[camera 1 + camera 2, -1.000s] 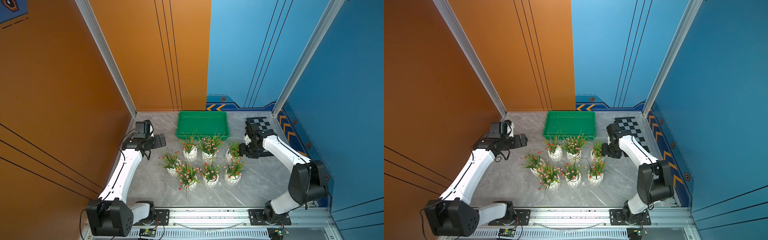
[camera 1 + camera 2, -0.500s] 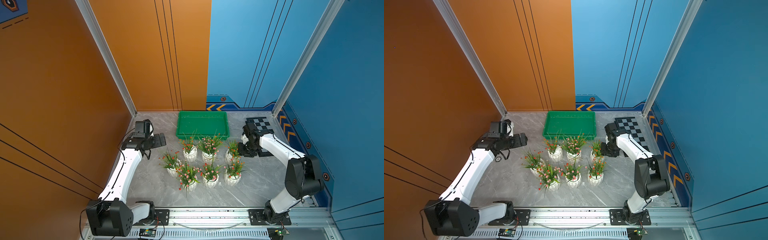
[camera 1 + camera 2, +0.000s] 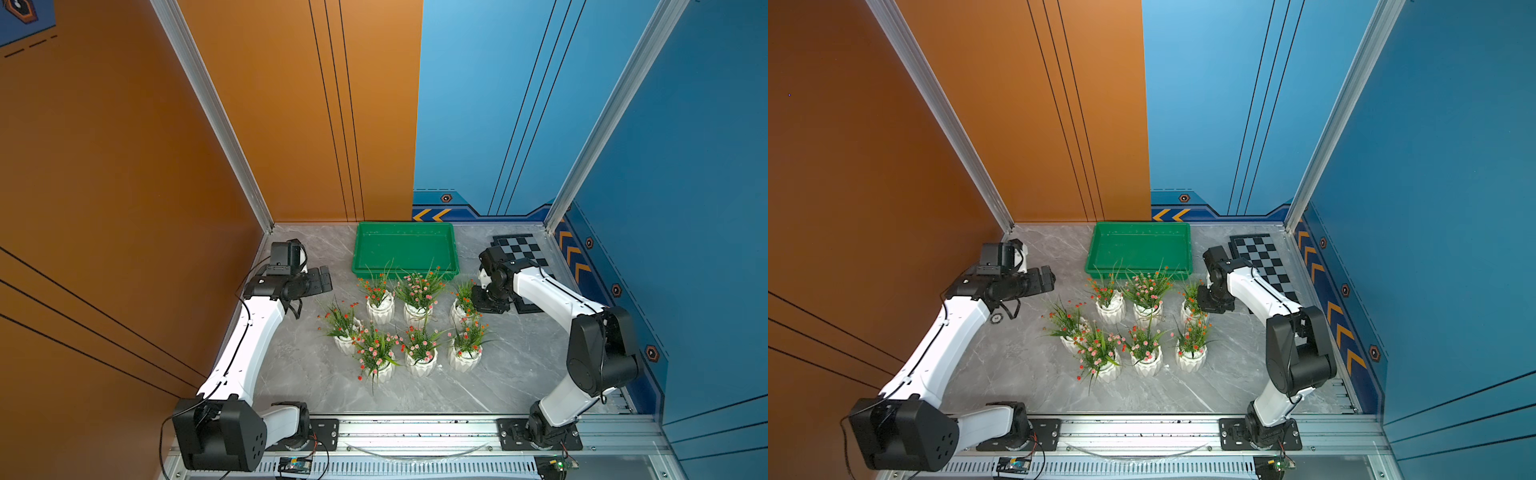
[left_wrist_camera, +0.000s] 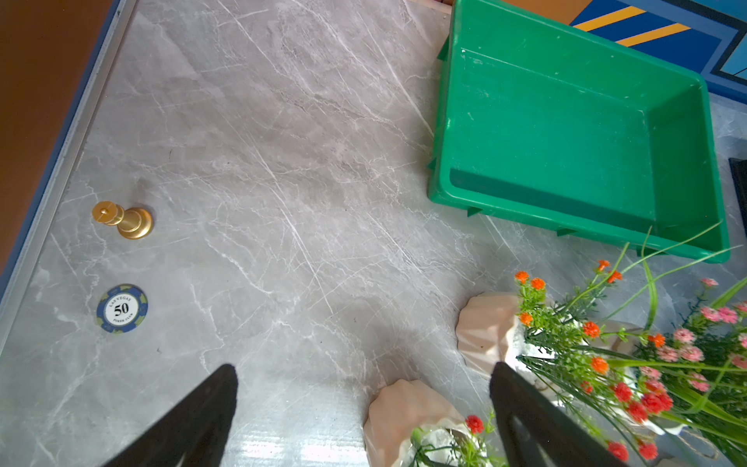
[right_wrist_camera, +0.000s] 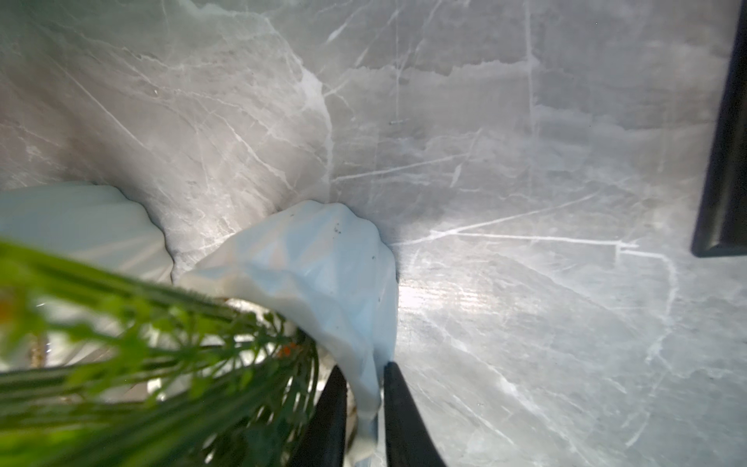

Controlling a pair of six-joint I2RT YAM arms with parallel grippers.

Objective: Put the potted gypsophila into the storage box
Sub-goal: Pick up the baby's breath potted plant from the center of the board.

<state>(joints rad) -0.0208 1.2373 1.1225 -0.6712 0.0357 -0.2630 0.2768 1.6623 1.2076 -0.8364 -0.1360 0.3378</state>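
Seven small white ribbed pots of fake green sprigs (image 3: pixel 420 362) stand clustered on the grey marble bench (image 3: pixel 519 365). The right fingers (image 5: pixel 398 404) pinch the rim of the far-right pot (image 5: pixel 323 275). To the left, the left fingers (image 4: pixel 198 416) hover spread wide. Beyond the pots lies the shallow bright green plastic tray (image 3: pixel 403 249), near the far wall.

Both top views looked steeply down from high over the front rail (image 3: pixel 415 428) onto the whole table (image 3: pixel 291 365), sharing nearly everything. The left wrist camera peered from close above at the storage box (image 4: pixel 566 133), upper right in frame; the right wrist camera pressed up against one potted gypsophila (image 5: pixel 315 263).
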